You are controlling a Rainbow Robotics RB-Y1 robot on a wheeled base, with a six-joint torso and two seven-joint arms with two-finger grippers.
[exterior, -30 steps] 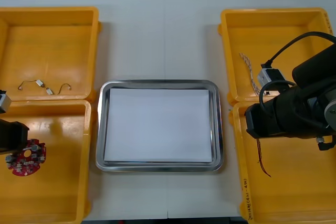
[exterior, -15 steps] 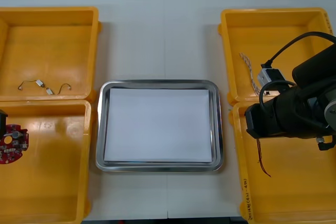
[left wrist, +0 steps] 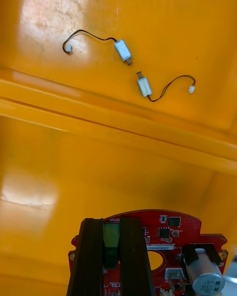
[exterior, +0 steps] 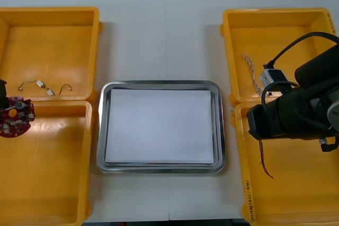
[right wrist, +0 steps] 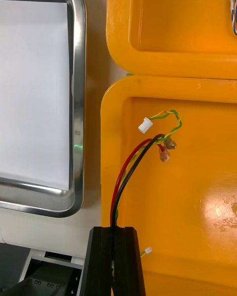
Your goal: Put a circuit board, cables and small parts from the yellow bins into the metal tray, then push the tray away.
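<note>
Up the left edge of the front view is where the round red circuit board (exterior: 16, 117) has travelled: a second ago it lay low in the lower-left yellow bin (exterior: 47, 183), and now it hangs over the ridge where that bin meets the upper-left yellow bin (exterior: 53, 41). I have it clenched in my left gripper (left wrist: 111, 249); my wrist camera shows a block-shaped part on the board pinched between my two black fingers (left wrist: 91, 256), the board's component side facing the lens. Beyond the board, on the floor of the upper-left bin, lie two small metal parts (exterior: 43, 87) with thin dark leads, close together but apart from the board. At middle right of the front view my right arm (exterior: 296, 109) has not shifted, parked over the lower-right yellow bin (exterior: 296, 194). My right gripper (right wrist: 113, 256) is closed, and the red and yellow cable (right wrist: 123, 172), with a black strand beside it, runs into the narrow seam between its fingers while the white plug end hangs above the bin floor. The metal tray (exterior: 161, 84), white inside, sits in the centre of the front view between the bins, with nothing of mine touching it.
</note>
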